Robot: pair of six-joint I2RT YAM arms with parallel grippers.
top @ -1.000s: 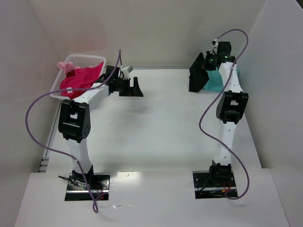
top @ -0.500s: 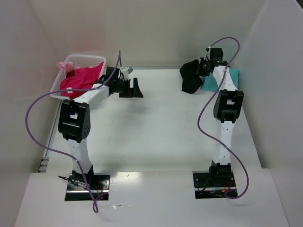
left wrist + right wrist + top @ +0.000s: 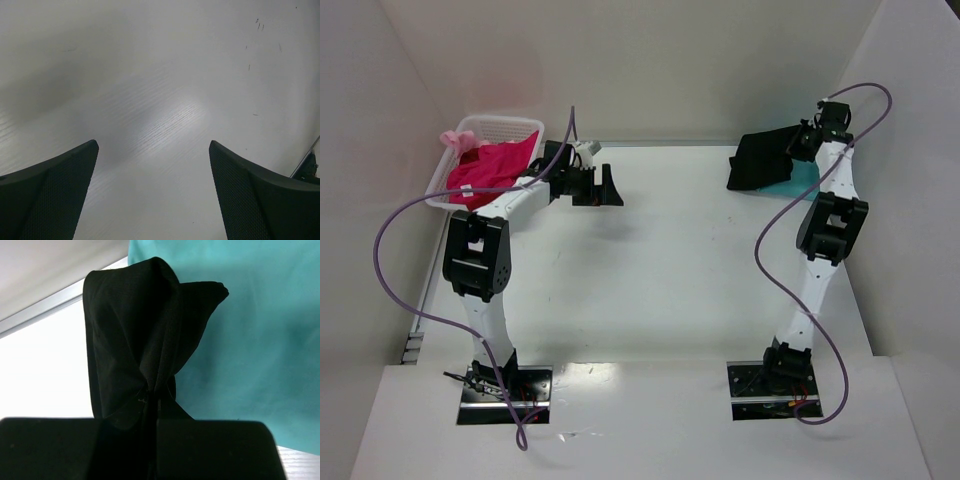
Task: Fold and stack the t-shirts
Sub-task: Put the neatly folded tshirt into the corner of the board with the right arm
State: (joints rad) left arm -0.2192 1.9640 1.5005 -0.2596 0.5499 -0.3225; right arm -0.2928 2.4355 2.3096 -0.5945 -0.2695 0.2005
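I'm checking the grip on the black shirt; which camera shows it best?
Right wrist: the black t-shirt fills the view, bunched where the right gripper pinches it, with the teal t-shirt behind. Top external shows it whole but small. Left wrist shows only table.
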